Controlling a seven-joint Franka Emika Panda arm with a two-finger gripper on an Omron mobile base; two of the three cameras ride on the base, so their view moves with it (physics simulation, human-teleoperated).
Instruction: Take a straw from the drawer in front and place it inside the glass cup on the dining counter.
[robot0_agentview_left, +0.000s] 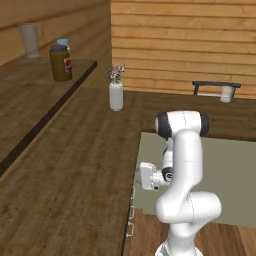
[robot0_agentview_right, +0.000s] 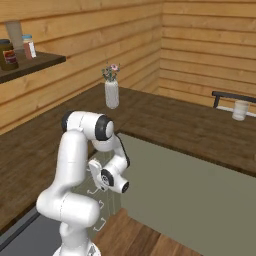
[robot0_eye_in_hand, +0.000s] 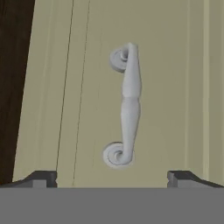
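The white robot arm is folded low, its hand pointing at the sage-green drawer front (robot0_eye_in_hand: 166, 87). The two-finger gripper (robot0_eye_in_hand: 112, 178) has its dark tips spread as wide as they go, with nothing between them. Straight ahead, near but not touching, sits the drawer's pale grey bar handle (robot0_eye_in_hand: 127, 105) with round ends. The drawer is shut. Farther off, across the dark brown wooden counter (robot0_agentview_left: 70, 165), a small whitish glass cup (robot0_agentview_left: 226, 93) stands by the wooden wall.
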